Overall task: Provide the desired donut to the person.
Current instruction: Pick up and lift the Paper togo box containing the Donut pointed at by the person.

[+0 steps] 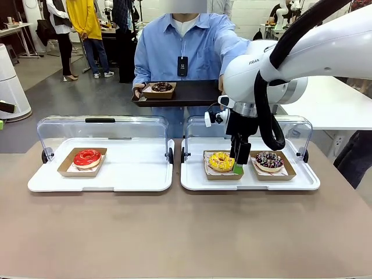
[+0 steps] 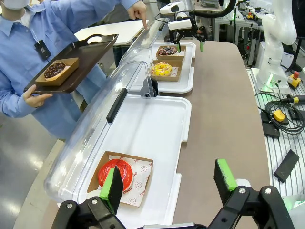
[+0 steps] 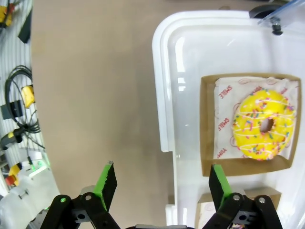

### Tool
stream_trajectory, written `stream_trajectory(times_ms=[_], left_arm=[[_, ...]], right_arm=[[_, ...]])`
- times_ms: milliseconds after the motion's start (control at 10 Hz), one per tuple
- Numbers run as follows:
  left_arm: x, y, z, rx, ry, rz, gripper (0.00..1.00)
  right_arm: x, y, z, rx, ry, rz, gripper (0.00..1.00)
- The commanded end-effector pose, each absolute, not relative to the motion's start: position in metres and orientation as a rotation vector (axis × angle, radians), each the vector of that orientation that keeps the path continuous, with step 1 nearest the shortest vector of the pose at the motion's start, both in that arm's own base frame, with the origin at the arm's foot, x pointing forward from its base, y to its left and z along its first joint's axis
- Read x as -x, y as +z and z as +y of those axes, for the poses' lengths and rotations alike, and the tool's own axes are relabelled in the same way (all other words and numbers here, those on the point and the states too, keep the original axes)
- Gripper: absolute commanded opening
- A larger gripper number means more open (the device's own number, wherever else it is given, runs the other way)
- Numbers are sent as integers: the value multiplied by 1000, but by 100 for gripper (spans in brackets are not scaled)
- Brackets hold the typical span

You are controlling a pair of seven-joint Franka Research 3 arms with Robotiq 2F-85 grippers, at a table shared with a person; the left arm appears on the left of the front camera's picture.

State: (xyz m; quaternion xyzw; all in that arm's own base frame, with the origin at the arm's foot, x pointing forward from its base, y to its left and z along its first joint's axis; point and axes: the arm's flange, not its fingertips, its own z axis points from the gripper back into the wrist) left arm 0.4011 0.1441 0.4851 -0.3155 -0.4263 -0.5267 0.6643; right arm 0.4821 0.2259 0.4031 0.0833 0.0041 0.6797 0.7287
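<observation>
Reading the front view, I put us at the approach. My right gripper point(image 1: 239, 165) hangs with jaws apart and empty over the right white tray point(image 1: 250, 185), between the yellow donut point(image 1: 221, 160) and the sprinkled chocolate donut point(image 1: 269, 159). The person point(image 1: 174, 52) stands beyond, holding a dark serving tray point(image 1: 197, 93). The letters "FRAN" show on the arm.

On the left wrist view, my left gripper point(image 2: 169, 179) is spread wide and holds nothing, well away from the red donut point(image 2: 116, 172). The person's hand point(image 2: 138, 9) points down towards the far case. The print on the red donut's liner is too small to read.

On the right wrist view, the yellow donut's paper liner point(image 3: 228, 95) seems to read "SMILE". Next I'd confirm which donut is wanted, then descend and pinch the rim of its cardboard box.
</observation>
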Motion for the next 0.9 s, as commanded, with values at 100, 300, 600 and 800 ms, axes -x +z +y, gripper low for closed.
stream_trajectory(times_ms=[100,300,600,800], left_arm=[[-400,486,144,717,-1171,-972,100],[-400,486,144,717,-1171,-972,100],[-400,486,144,717,-1171,-972,100],[-400,486,144,717,-1171,-972,100]], right_arm=[[-479,384,231,-75,1555,-37,100],[-479,374,232,21,1532,-33,100],[-474,360,231,111,1525,-49,100],[-480,355,227,58,1533,-29,100]])
